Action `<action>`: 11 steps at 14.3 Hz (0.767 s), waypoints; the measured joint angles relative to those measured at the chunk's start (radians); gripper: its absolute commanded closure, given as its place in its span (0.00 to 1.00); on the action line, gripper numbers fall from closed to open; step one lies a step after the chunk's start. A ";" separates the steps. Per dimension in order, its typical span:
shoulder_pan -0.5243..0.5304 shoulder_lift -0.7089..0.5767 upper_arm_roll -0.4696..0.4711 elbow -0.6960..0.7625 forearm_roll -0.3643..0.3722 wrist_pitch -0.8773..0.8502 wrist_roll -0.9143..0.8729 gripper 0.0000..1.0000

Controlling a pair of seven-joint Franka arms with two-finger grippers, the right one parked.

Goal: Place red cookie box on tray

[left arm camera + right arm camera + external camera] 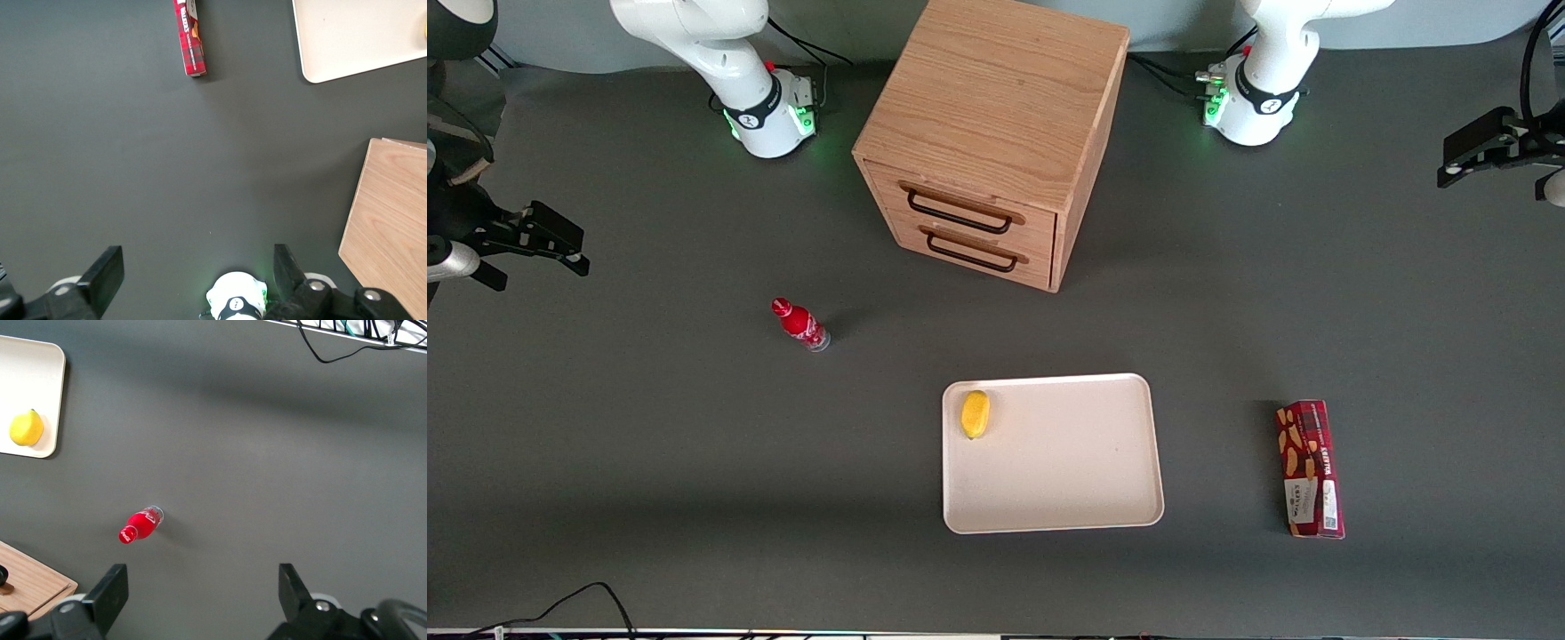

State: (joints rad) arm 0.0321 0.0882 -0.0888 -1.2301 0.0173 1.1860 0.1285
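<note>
Red cookie box (1310,468) flat on table, beside tray (1067,498), not touching. Gripper (197,280) high over bare table, well apart from box, fingers spread, holding nothing.

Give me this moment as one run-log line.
claw: open, high over bare table | cookie box: on table beside tray | tray: holds lemon | box not yet grasped
</note>
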 measured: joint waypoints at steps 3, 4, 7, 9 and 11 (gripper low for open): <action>0.000 -0.003 0.011 -0.001 0.000 0.000 0.014 0.00; 0.000 -0.006 0.014 -0.001 0.000 0.000 0.020 0.00; 0.001 -0.010 0.025 -0.001 0.000 0.000 0.025 0.00; 0.001 -0.008 0.032 -0.003 0.000 0.010 0.030 0.00; 0.001 0.009 0.032 -0.014 0.000 0.082 0.031 0.00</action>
State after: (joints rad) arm 0.0328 0.0974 -0.0567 -1.2444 0.0173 1.2680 0.1590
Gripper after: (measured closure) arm 0.000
